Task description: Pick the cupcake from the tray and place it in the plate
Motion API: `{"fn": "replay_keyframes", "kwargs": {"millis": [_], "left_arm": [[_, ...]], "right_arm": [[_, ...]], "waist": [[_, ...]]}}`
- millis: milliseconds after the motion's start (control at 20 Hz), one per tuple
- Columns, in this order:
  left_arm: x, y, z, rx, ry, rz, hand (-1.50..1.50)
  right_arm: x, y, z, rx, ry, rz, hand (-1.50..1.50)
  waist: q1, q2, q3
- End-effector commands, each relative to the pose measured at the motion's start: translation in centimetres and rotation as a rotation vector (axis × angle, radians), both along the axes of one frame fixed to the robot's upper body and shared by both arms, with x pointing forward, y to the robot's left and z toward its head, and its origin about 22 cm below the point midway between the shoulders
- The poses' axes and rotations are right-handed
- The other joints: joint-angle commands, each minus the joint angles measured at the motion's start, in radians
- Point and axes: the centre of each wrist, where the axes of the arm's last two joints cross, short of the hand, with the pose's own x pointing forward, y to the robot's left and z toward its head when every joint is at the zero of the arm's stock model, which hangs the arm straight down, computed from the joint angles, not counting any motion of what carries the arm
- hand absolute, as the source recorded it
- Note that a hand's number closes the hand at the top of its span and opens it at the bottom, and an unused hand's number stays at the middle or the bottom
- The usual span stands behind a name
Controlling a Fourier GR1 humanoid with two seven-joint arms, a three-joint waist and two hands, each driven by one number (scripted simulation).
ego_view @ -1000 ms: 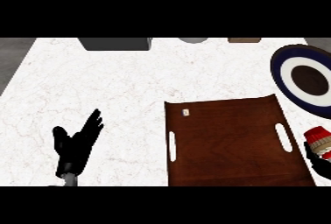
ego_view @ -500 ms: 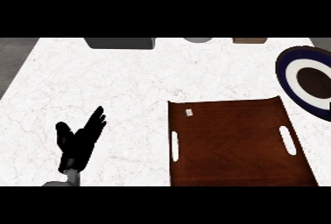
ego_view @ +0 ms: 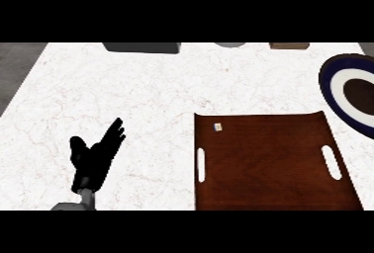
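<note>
A brown tray (ego_view: 270, 163) with two white handle slots lies on the white marble counter at the lower right, and nothing but a small white tag shows on it. A round plate (ego_view: 350, 94) with a dark blue rim, a white ring and a brown middle sits at the right edge, partly cut off. No cupcake shows in the head view. My left hand (ego_view: 93, 155) rests at the lower left, open, fingers pointing up and to the right, away from the tray. My right hand is out of view.
At the counter's far edge stand a grey box (ego_view: 141, 47), a small grey round thing (ego_view: 231, 44) and a brown block (ego_view: 289, 45). The counter's left edge runs beside dark floor.
One second ago a red and white thing and my right hand showed at the tray's right edge; both have left the view. The view has shifted slightly to the left.
</note>
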Motion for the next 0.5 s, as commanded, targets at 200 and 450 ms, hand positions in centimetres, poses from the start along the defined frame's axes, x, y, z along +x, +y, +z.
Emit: {"fn": "replay_keyframes", "kwargs": {"millis": [200,450], "left_arm": [[0.6,-1.7,-0.3,0.001,0.0,-0.039,0.0],[0.1,-1.0,0.1,-0.002,0.009,-0.058,0.0]], "right_arm": [[0.8,-1.0,0.0,0.002,0.248,-0.049,1.5],[1.0,-1.3,0.5,-0.079,0.403,0.052,-1.5]], "waist": [[0.034,0.021,0.0],[0.065,0.025,0.004]]}}
